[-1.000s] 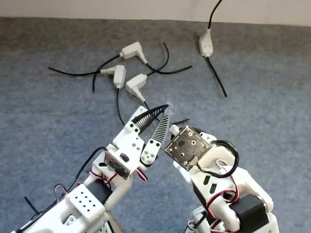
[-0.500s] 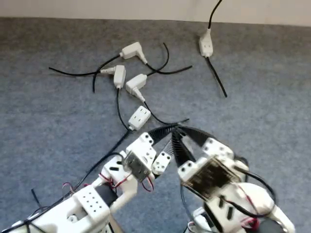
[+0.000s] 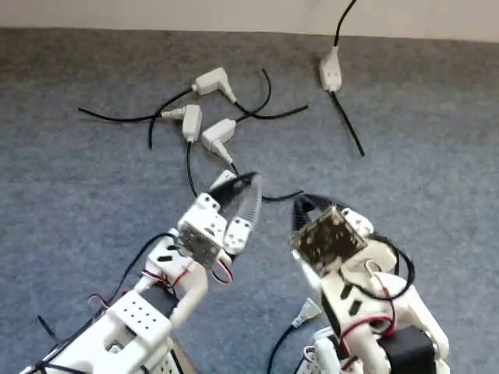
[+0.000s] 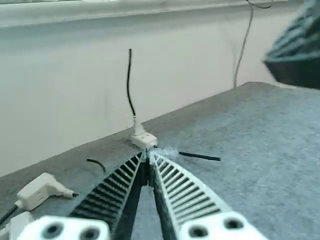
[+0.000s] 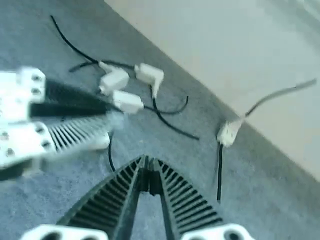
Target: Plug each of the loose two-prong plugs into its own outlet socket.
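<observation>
Grey carpet-like fabric covers the tabletop [image 3: 70, 210]. Closest to the near edge, between the two arm bases, a small white plug [image 3: 307, 311] lies on the fabric with its black cord trailing toward that edge.

Farther in, about the middle of the tabletop, the left gripper [image 3: 253, 179] and the right gripper [image 3: 299, 204] sit near each other with their tips apart. In the left wrist view the left gripper's ribbed black fingers meet at the tips with nothing between them. The right wrist view shows the right gripper closed the same way, and it too holds nothing.

A white outlet socket [image 3: 222, 180] lies just beside the left gripper's tips, on the side toward the left edge. The fingers partly cover it, and whether they touch it cannot be told.

Beyond the socket, three white two-prong plugs lie plugged into their own white outlet sockets in a loose cluster left of centre. The nearest pair [image 3: 218, 134] lies just beside the middle pair [image 3: 189, 121], and the farthest pair [image 3: 214, 80] lies a little past them. Their black cords [image 3: 117, 117] curl and cross around them on the fabric.

Well apart from the cluster, near the far edge and right of centre, sits a white connector [image 3: 330, 72]; I cannot tell whether it is a plug or a socket. One cord runs from it up past the far edge, and a straight black cord [image 3: 348, 125] points back toward the middle.
</observation>
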